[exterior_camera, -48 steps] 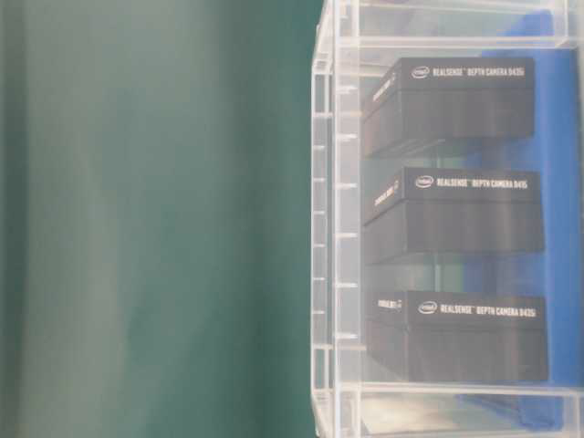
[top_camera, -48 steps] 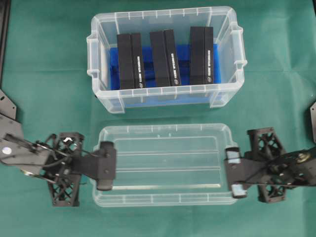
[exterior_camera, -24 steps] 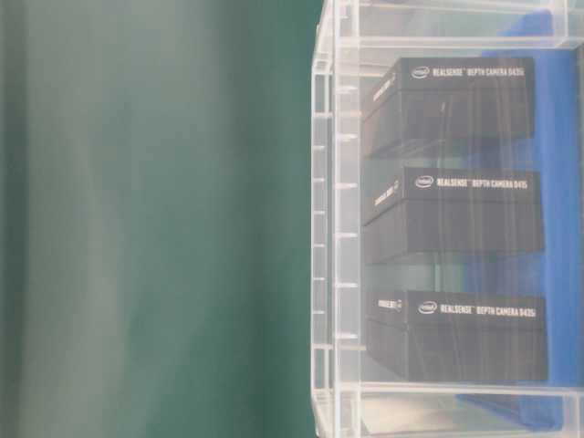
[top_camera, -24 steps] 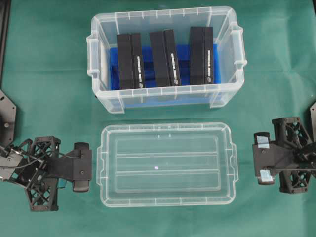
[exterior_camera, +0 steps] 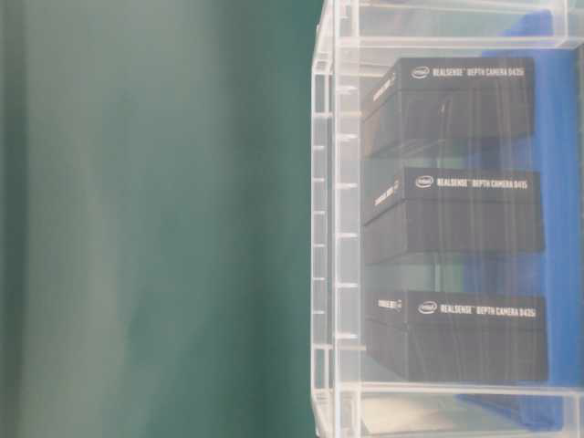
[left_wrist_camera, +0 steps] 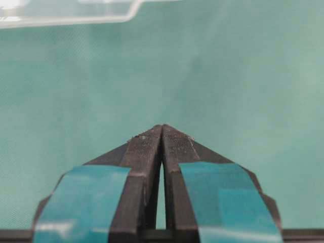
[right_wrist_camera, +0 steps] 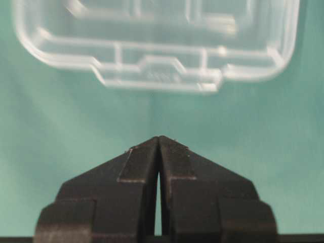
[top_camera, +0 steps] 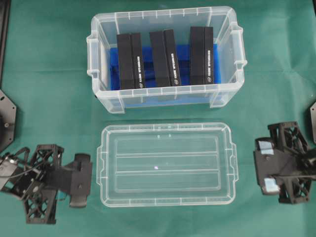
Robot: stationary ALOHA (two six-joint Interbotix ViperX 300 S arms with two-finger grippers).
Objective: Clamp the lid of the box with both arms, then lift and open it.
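Lid (top_camera: pixel 167 164) flat on cloth, left gripper (left_wrist_camera: pixel 162 132) and right gripper (right_wrist_camera: pixel 159 142) closed, empty

At the right of the table-level view, each of three black blocks (exterior_camera: pixel 453 102) (exterior_camera: pixel 453 212) (exterior_camera: pixel 456 333) inside the box (exterior_camera: pixel 336 219) bore white print reading "REALSENSE DEPTH CAMERA D435i", or "D415" on the middle one, beside a small oval logo. Overhead, the white lettering was too small to read.
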